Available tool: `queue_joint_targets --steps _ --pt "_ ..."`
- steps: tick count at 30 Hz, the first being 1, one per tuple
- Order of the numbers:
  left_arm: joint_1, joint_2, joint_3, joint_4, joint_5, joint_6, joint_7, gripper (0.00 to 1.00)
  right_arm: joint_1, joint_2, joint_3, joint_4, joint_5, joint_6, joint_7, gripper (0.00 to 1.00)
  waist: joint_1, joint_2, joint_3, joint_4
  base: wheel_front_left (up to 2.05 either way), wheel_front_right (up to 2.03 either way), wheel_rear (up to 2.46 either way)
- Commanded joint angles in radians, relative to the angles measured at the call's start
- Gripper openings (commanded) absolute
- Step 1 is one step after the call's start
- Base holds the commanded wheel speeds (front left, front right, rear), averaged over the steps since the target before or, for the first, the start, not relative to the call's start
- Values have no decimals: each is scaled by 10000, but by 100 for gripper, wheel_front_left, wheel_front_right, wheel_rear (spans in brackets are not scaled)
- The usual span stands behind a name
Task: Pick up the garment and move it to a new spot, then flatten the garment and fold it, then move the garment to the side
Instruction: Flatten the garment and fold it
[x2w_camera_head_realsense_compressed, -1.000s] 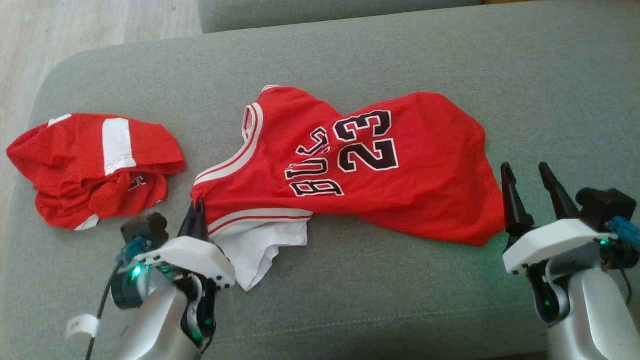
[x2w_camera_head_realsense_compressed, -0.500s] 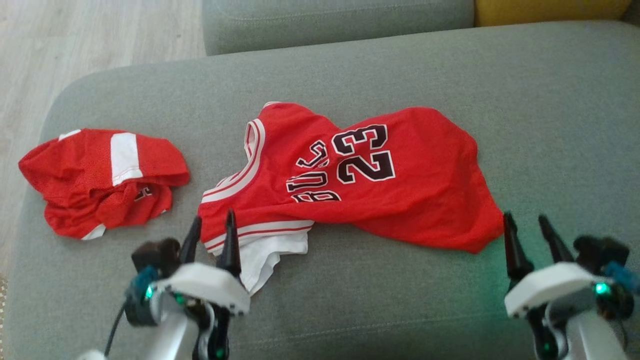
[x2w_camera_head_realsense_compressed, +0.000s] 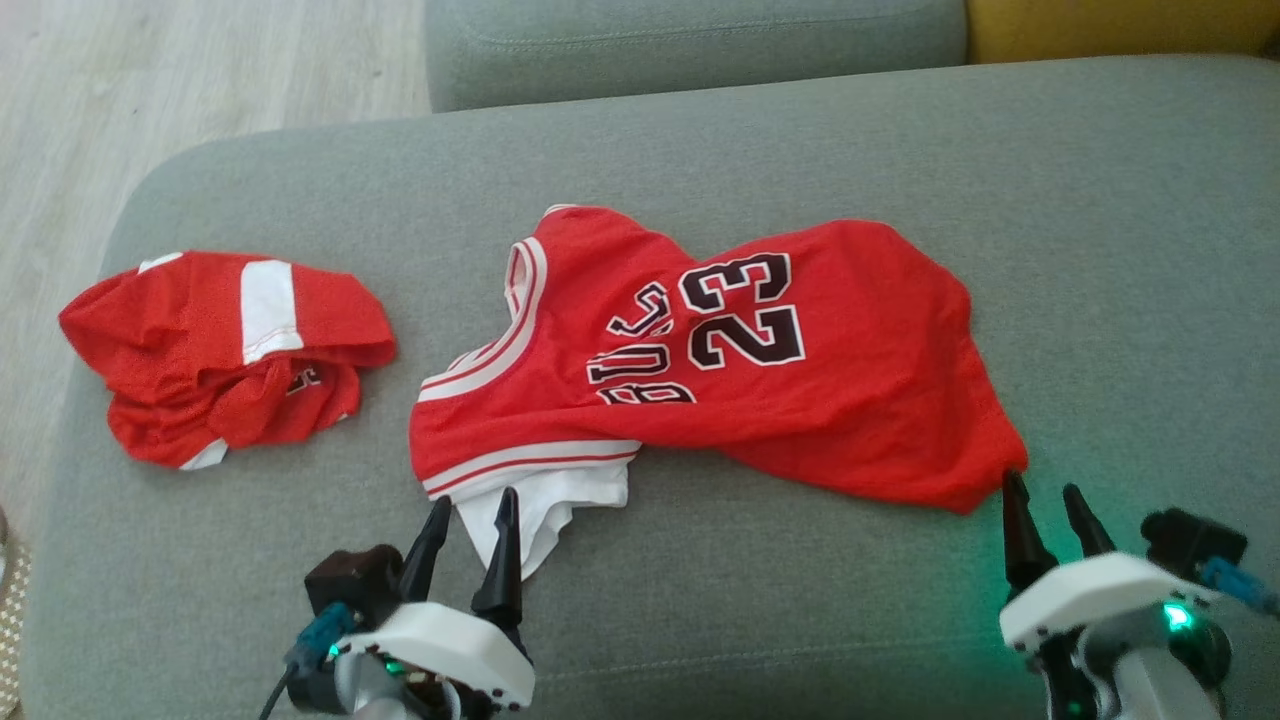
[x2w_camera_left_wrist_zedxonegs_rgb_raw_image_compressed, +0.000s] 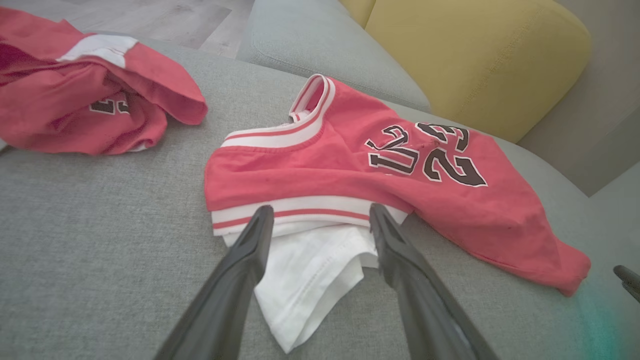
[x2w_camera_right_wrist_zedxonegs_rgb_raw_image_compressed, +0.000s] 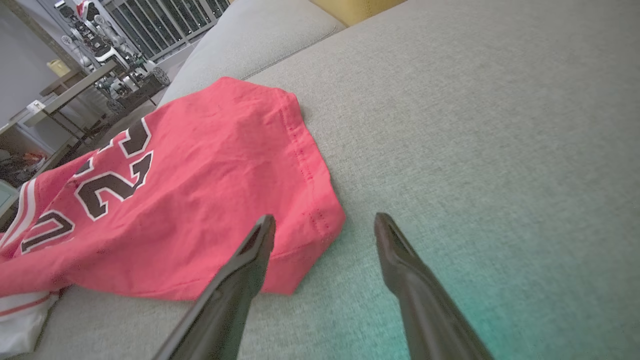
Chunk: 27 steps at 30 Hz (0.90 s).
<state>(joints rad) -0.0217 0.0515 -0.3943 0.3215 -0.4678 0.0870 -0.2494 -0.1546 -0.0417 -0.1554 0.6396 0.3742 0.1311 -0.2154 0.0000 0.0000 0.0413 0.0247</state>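
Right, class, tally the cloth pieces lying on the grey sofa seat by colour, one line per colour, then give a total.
Red: 2, the number 23 jersey and the crumpled red garment to its left.
White: 0, the white cloth poking out of the jersey is its own sleeve.
Total: 2

A broad grey woven-fabric sofa seat (x2w_camera_head_realsense_compressed: 1100, 200) with a rounded far left corner lies in soft, even light, and a green glow (x2w_camera_head_realsense_compressed: 985, 570) tints its near right corner. Along its far edge sit a grey upholstered back cushion (x2w_camera_head_realsense_compressed: 700, 45) and a mustard-yellow cushion (x2w_camera_head_realsense_compressed: 1110, 25). Pale wood-plank flooring (x2w_camera_head_realsense_compressed: 200, 80) runs past the left edge. The right wrist view shows a cluttered grey desk (x2w_camera_right_wrist_zedxonegs_rgb_raw_image_compressed: 70, 92) beyond, near pale vertical bars (x2w_camera_right_wrist_zedxonegs_rgb_raw_image_compressed: 165, 17).
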Motion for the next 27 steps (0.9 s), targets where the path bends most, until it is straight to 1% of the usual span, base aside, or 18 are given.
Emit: queue_joint_targets --steps 1,2,6,11,17,18,19,20,23,27 --pt "-509 -10 260 -390 -50 51 -124 100 -820 -85 221 265 262 -4 -229 100 0 0 62 83 0 0 0" --pt "-509 -10 260 -390 -50 51 -124 100 -820 -85 221 265 262 -4 -229 100 0 0 62 83 0 0 0" --pt "-577 -11 261 -406 -28 67 -124 100 -1462 -85 184 1394 512 -4 -358 100 0 0 176 198 0 0 0" --pt "-622 -11 235 -377 -24 59 -124 100 -2081 -85 -166 2737 322 -4 -445 100 0 0 272 355 0 0 0" --pt "-639 -12 194 -338 -30 45 -124 100 -2457 -85 -421 3215 -21 -4 -460 100 0 0 298 472 0 0 0" --pt "-638 -12 184 -329 -30 43 -124 100 -2492 -85 -339 3318 22 -4 -460 49 0 0 293 491 0 0 0" --pt "-635 -12 177 -319 -30 44 -124 100 -2517 -85 -252 3403 44 -4 -460 8 0 0 281 504 0 0 0" --pt "-629 -12 173 -307 -29 49 -124 100 -2529 -85 -195 3462 49 -4 -461 0 0 0 262 510 0 0 0" --pt "-586 -12 162 -243 -23 71 -124 100 -2503 -85 -315 3456 -115 -4 -461 0 0 0 170 494 0 0 0" --pt "-486 -12 29 -43 -112 70 -124 100 -2371 -85 -769 2967 -802 -4 -462 0 0 0 0 414 0 0 0"
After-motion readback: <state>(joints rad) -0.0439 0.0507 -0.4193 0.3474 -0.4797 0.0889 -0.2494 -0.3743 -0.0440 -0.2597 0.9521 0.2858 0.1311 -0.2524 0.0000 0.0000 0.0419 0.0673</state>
